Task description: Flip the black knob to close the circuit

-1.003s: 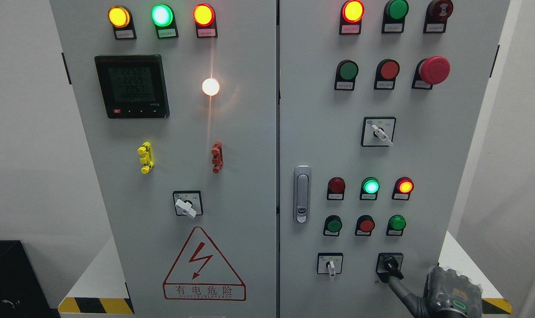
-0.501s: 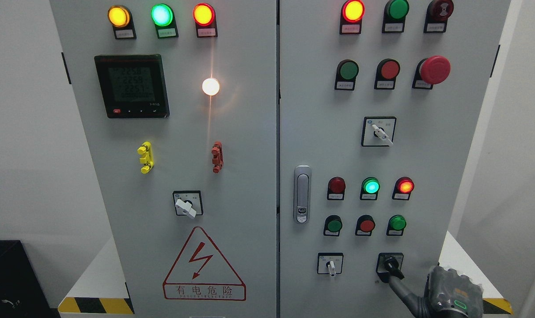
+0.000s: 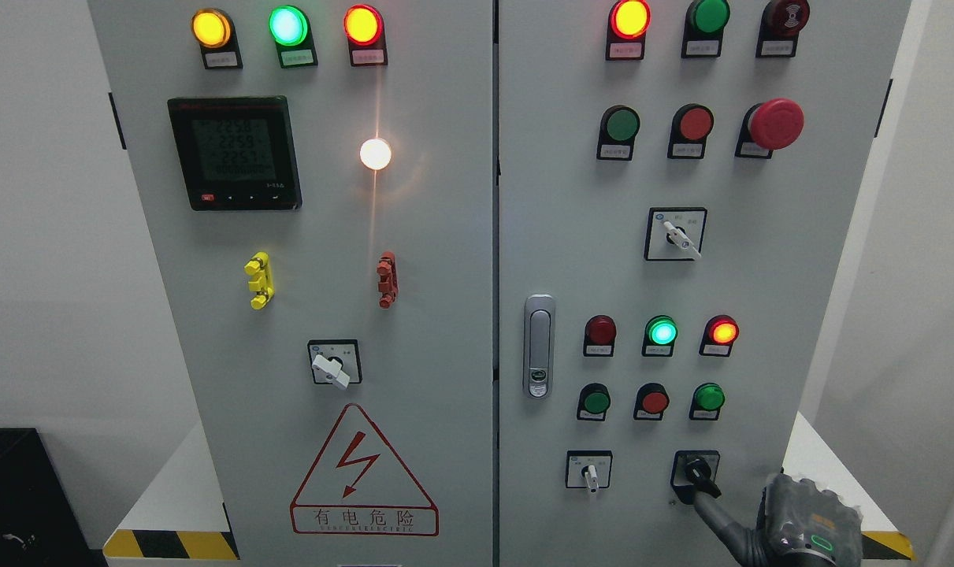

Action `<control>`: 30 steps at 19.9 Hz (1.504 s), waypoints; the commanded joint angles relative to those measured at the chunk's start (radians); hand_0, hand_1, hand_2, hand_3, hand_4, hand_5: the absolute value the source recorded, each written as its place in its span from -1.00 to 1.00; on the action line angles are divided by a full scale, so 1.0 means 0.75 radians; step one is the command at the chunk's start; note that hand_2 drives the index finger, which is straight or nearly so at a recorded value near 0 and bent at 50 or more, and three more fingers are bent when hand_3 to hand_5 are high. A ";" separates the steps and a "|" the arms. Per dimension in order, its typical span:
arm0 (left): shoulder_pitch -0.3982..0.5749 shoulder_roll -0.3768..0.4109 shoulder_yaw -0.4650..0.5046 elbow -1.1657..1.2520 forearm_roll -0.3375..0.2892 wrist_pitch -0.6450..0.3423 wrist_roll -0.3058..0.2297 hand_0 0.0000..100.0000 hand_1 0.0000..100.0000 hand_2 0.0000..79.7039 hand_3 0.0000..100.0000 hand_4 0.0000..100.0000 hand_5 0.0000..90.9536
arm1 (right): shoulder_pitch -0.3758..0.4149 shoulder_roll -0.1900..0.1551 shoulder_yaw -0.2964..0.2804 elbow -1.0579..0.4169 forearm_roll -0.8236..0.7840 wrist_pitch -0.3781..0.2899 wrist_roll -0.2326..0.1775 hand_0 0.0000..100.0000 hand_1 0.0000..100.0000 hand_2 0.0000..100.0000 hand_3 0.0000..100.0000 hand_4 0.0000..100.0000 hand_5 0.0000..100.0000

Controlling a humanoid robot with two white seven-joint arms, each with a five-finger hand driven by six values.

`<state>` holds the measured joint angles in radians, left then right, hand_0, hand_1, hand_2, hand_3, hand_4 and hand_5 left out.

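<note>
The black knob sits in its square bezel at the lower right of the right cabinet door, with its handle pointing down and to the right. My right hand comes in at the bottom right corner, just right of the door's edge. A dark part of the hand stretches up and left and meets the knob's lower right side. How the hand holds the knob is hidden. The left arm is out of view.
A white selector switch sits left of the knob, below rows of indicator lamps and push buttons. The door latch is at mid-left of that door. The left door carries a meter, another switch and a warning triangle.
</note>
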<state>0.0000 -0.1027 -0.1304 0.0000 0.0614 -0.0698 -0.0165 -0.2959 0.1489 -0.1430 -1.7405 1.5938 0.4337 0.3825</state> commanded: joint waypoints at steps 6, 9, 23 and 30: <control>0.029 0.002 0.000 -0.031 0.000 0.001 0.000 -0.76 0.11 -1.00 -1.00 -1.00 -1.00 | 0.012 0.000 0.019 -0.017 -0.002 0.001 -0.015 -1.00 -1.00 0.83 1.00 0.83 0.86; 0.029 0.000 0.000 -0.031 0.000 0.001 0.000 -0.76 0.11 -1.00 -1.00 -1.00 -1.00 | 0.016 0.000 0.031 -0.017 -0.002 0.001 -0.019 -1.00 -1.00 0.83 1.00 0.83 0.86; 0.029 0.000 0.000 -0.031 0.000 0.001 0.000 -0.76 0.11 -1.00 -1.00 -1.00 -1.00 | 0.018 0.000 0.066 0.009 -0.002 -0.001 -0.023 -1.00 -1.00 0.82 1.00 0.83 0.86; 0.029 0.000 0.000 -0.031 0.000 0.001 0.000 -0.76 0.11 -1.00 -1.00 -1.00 -1.00 | 0.026 0.000 0.080 0.022 -0.002 -0.003 -0.025 -1.00 -1.00 0.82 1.00 0.83 0.86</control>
<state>0.0000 -0.1027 -0.1304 0.0000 0.0614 -0.0698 -0.0165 -0.2808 0.1485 -0.1024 -1.7384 1.5923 0.4331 0.3584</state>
